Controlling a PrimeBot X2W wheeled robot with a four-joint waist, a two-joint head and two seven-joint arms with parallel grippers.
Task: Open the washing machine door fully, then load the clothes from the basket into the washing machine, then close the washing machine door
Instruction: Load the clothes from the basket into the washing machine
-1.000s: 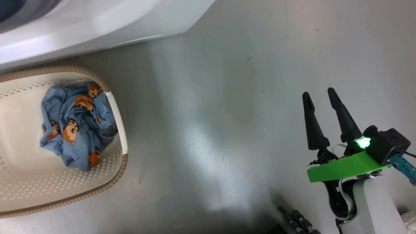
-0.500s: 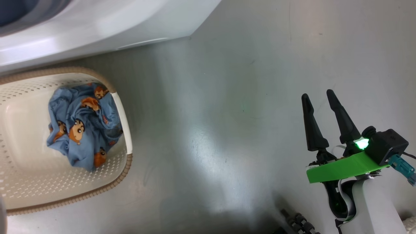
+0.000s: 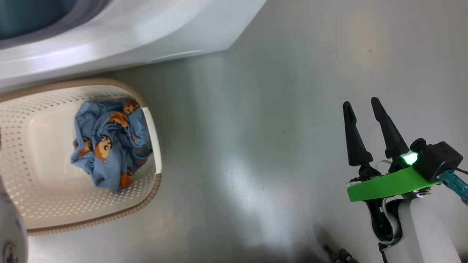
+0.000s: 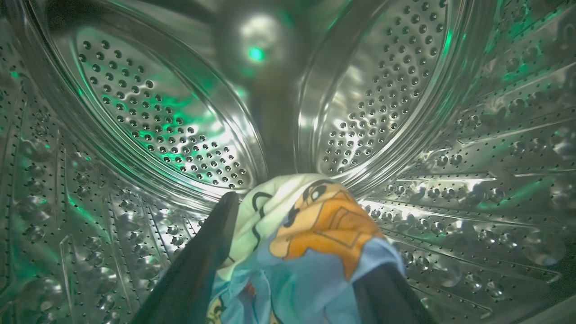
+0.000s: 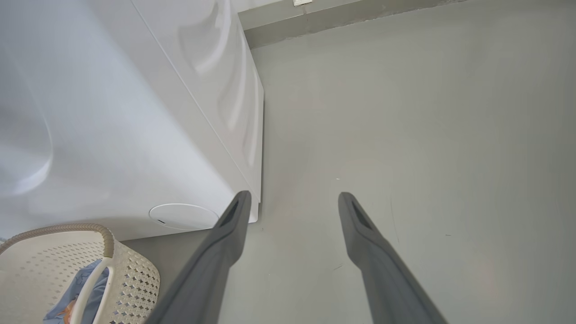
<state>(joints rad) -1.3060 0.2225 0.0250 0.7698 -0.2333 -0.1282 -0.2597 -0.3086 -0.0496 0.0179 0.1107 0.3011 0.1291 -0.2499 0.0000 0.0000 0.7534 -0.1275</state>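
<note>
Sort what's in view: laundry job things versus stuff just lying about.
Job:
washing machine
steel drum
basket
blue clothes in the basket
garment in the drum
left hand, open around it

Lying about:
dark ribbed object on the floor
small pale piece at the floor's far edge

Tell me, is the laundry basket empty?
No, a crumpled light-blue garment with orange cartoon figures lies inside the basket.

basket (image 3: 156, 146) cut off at the left edge; washing machine (image 3: 146, 33) cropped at top; garment (image 4: 315, 252) cropped below.
</note>
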